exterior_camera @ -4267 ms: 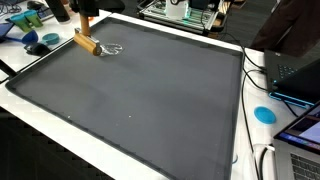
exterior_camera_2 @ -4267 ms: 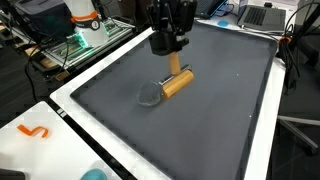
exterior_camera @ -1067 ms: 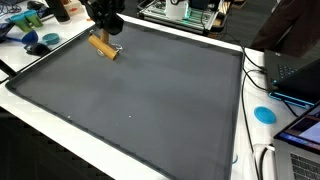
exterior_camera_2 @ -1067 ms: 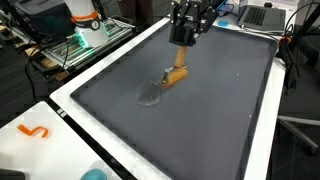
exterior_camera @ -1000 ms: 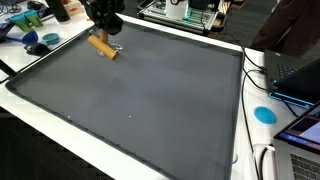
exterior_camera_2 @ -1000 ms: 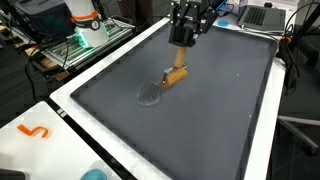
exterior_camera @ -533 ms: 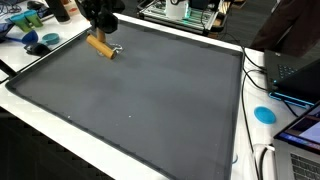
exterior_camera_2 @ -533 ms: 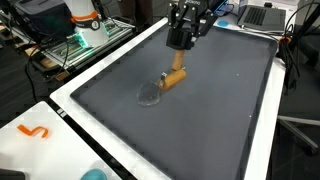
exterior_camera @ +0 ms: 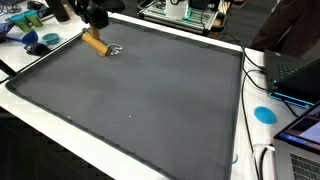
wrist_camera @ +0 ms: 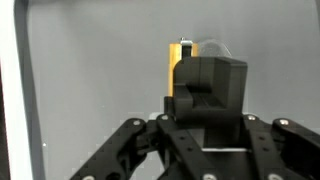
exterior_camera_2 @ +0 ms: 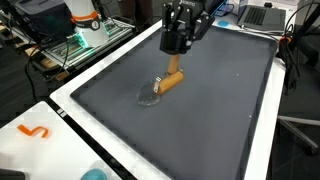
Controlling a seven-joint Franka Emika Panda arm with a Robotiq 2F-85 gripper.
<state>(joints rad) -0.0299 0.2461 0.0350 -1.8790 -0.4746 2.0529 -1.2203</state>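
while gripped, roller [exterior_camera_2: 165,84] tilts, head [exterior_camera_2: 150,97] prob down

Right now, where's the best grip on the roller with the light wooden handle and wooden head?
Take the wooden handle near its middle, from above, jaws across its width. It is a straight, solid cylinder that appears angled up above the dark mat towards the gripper. The wooden head held above the mat is a roller that would probably turn or slip.
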